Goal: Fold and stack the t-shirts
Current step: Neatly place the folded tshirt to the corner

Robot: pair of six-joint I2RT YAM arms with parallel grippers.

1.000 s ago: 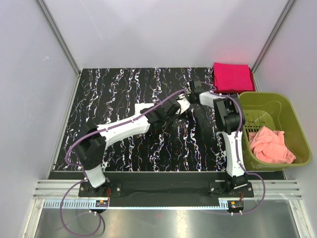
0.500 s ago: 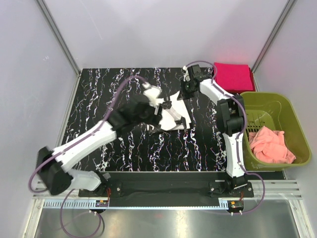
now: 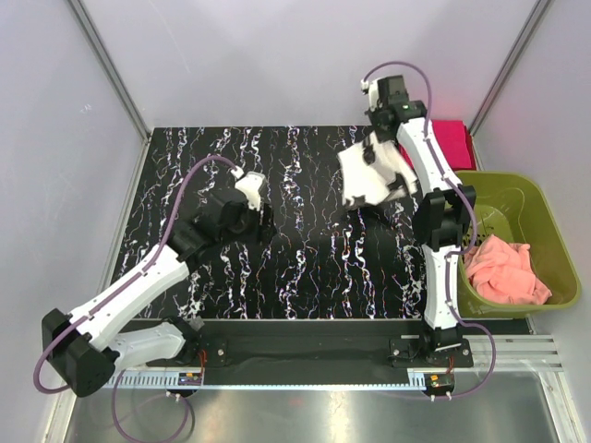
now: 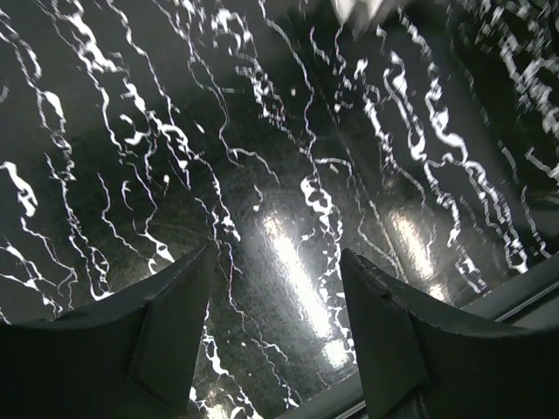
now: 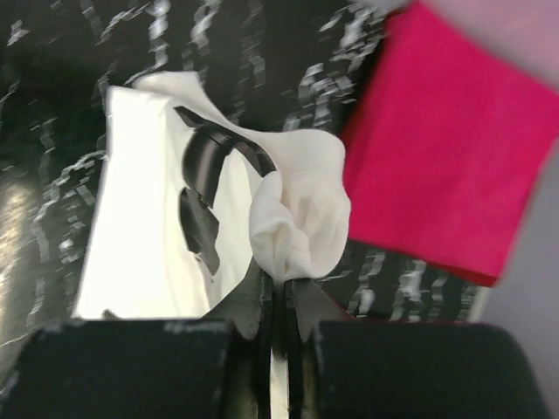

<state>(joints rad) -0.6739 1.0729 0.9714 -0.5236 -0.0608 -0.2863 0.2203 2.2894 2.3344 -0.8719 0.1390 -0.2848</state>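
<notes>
Marbled black table; right claw pinches bunched cream tee; left claw gaping.

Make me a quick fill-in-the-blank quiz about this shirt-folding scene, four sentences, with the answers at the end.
1. The right fingers are ___ on the cream-white t-shirt.
2. The left fingers stand ___, holding nothing.
3. The pink cloth lies ___ the green basket.
4. The magenta-red t-shirt lies folded at the far ___ corner of the table.
Answers: shut; open; inside; right.

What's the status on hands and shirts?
Left hand open, empty. Right hand shut on white t-shirt, held up beside folded red t-shirt. Nothing between them.
</notes>
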